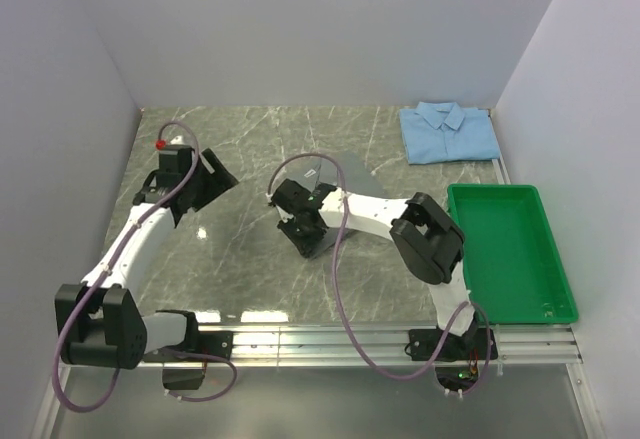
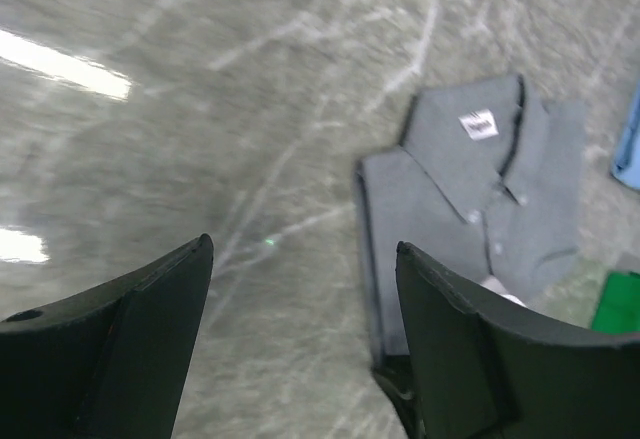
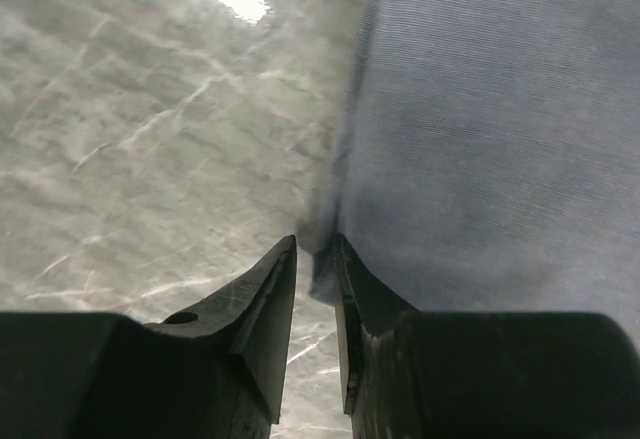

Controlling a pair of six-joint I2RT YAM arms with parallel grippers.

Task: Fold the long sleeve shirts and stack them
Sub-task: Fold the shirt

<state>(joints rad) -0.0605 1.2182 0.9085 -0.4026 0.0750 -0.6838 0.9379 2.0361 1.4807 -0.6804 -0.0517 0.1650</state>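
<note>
The right gripper [image 3: 315,249] is pinched almost shut on the edge of the grey shirt [image 2: 440,229]. A little bit of cloth sits between its two fingers [image 3: 260,299]. The left gripper [image 2: 302,244] is wide open and holds nothing. It hangs over the bare table [image 1: 250,139], off to the left of the shirt.

The grey shirt lies in the middle of the table. It looks folded into a neat block with the collar on top. The blue shirt [image 1: 448,131] is folded too, and sits in the far right corner, well apart from the grey one. The green tray [image 1: 510,249] is on the right side, nearer than the blue shirt.

I think the job now is to get the grey shirt onto the blue one. To do it well:

- The pinch should catch all the layers at that edge, not just the top one, or the fold may fall open.
- One small pinch may let the rest of the shirt droop. The left gripper is free, so it can come over and take another edge.
- Lift only a little and move slowly.
- Set the grey shirt down flat and lined up on the blue one, not in the tray.
</note>
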